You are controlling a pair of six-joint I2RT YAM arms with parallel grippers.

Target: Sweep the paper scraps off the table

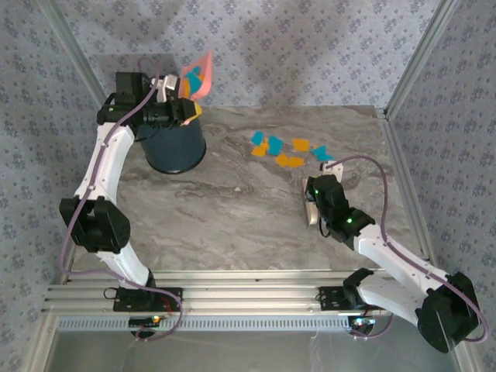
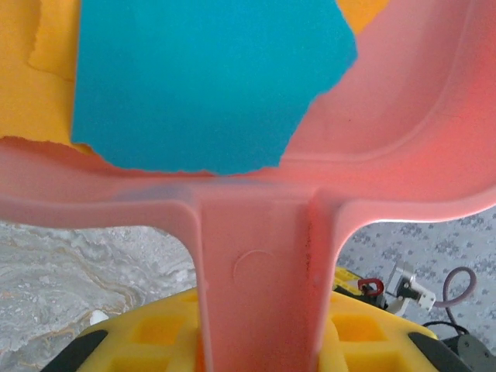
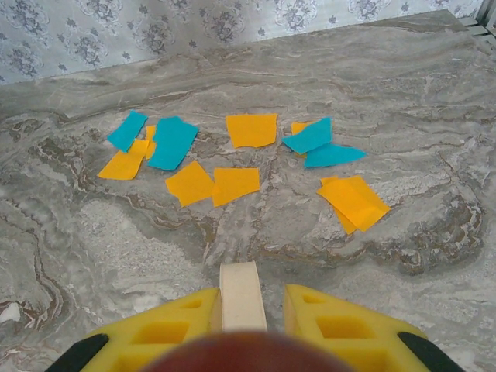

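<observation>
Your left gripper (image 1: pixel 184 111) is clenched on the handle of the pink dustpan (image 1: pixel 198 77), which is raised in the upper left of the overhead view, just above the dark blue bin (image 1: pixel 175 147). Teal and orange pieces lie in the pan. Your right gripper (image 3: pixel 244 314), right of centre in the overhead view, grasps a cream handle (image 3: pixel 242 288). The paper scraps (image 3: pixel 232 182) on the table (image 1: pixel 232 213) lie scattered in the upper middle, just beyond that gripper.
</observation>
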